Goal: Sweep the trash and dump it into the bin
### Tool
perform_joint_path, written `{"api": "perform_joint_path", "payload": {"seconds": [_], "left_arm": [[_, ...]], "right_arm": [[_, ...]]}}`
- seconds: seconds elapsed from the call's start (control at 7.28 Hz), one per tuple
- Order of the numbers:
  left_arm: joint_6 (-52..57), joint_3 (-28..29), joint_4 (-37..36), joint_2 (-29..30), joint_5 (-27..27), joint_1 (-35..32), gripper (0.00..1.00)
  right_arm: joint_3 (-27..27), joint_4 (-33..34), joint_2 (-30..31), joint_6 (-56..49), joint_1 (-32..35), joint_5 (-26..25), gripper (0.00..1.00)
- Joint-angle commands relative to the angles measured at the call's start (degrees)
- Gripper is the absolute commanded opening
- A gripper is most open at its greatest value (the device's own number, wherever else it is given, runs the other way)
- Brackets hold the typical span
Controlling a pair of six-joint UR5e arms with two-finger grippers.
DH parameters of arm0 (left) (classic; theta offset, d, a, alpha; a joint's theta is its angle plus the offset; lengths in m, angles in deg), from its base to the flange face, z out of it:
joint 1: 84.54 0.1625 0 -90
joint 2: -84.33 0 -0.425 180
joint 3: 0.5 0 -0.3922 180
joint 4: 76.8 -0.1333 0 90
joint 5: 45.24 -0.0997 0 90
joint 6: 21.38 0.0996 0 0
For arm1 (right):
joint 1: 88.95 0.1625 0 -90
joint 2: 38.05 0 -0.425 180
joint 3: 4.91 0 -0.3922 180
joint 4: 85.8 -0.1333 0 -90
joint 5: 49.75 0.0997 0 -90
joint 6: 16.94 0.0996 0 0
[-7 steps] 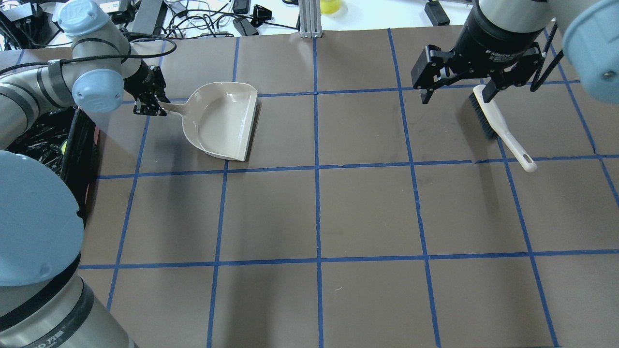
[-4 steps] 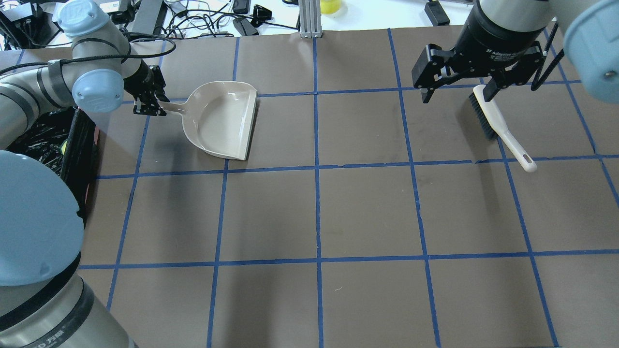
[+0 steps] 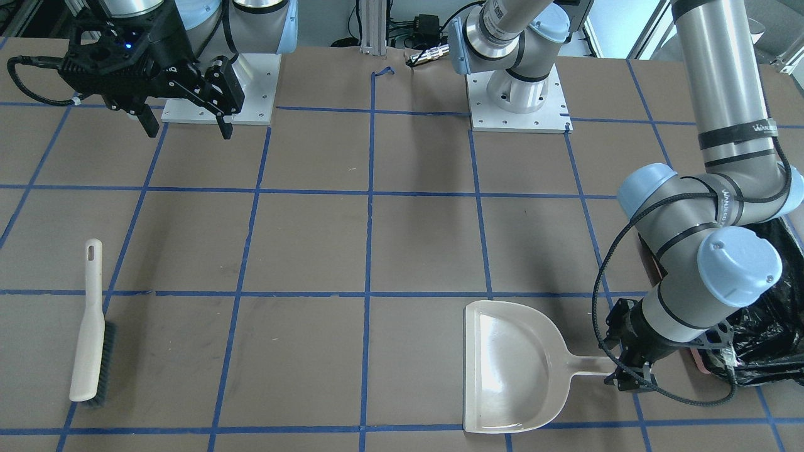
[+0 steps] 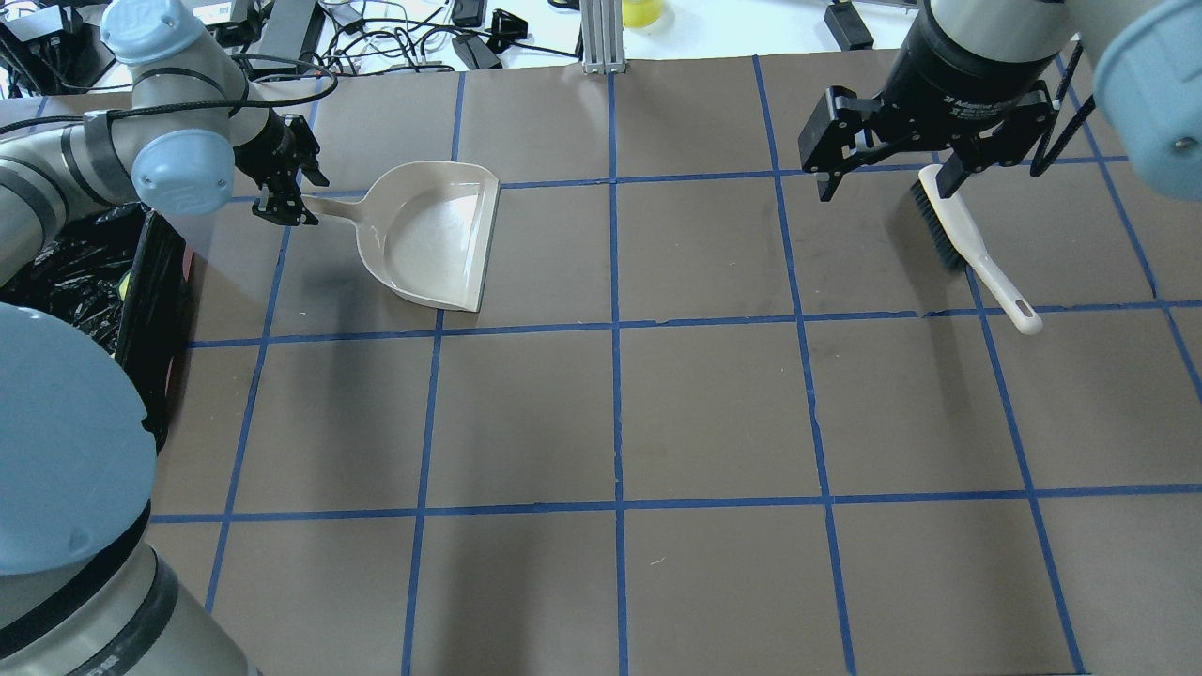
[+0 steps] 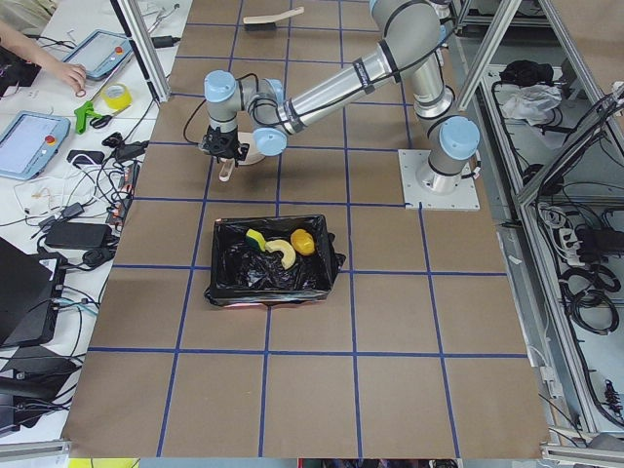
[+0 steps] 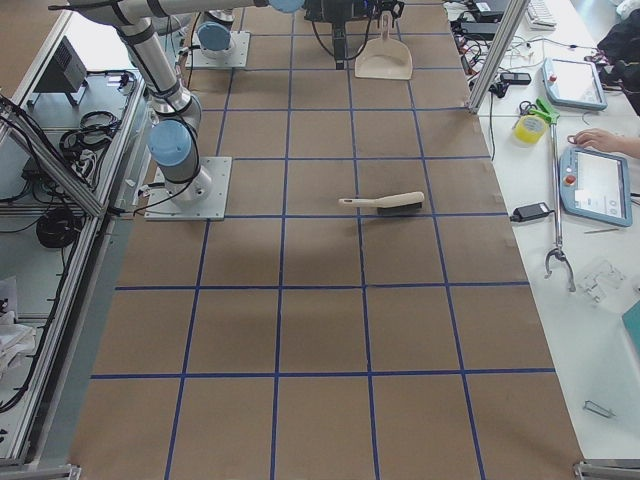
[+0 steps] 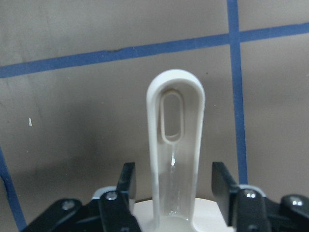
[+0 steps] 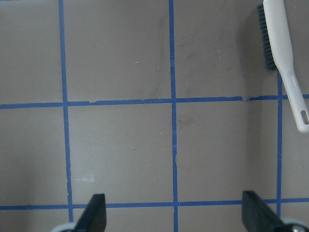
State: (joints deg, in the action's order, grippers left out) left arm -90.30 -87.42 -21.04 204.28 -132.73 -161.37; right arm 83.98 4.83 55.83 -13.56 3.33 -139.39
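Moved: dustpan nudged slightly; left end effector straddles its handle, released.
Hidden: your overhead view crops the bin.
Right end effector: splayed, empty.

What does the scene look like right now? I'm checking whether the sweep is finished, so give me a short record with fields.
trash: three pieces, all inside the bin
bin: black-lined box, on the table
dustpan: empty, flat on the table
brush: lying on the table, ungripped
left gripper: open, fingers either side of the dustpan handle, gaps on both sides
right gripper: open, empty, raised above the table
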Motion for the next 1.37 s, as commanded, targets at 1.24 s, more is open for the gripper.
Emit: {"api": "perform_joint_path", "payload": {"seconds": [1.24], "left_arm": [[49.4, 0.1, 24.3, -22.4, -3.1, 0.4, 1.00]], "right_arm": [[0.0, 0.1, 0.0, -0.5, 0.0, 0.0, 1.00]]}}
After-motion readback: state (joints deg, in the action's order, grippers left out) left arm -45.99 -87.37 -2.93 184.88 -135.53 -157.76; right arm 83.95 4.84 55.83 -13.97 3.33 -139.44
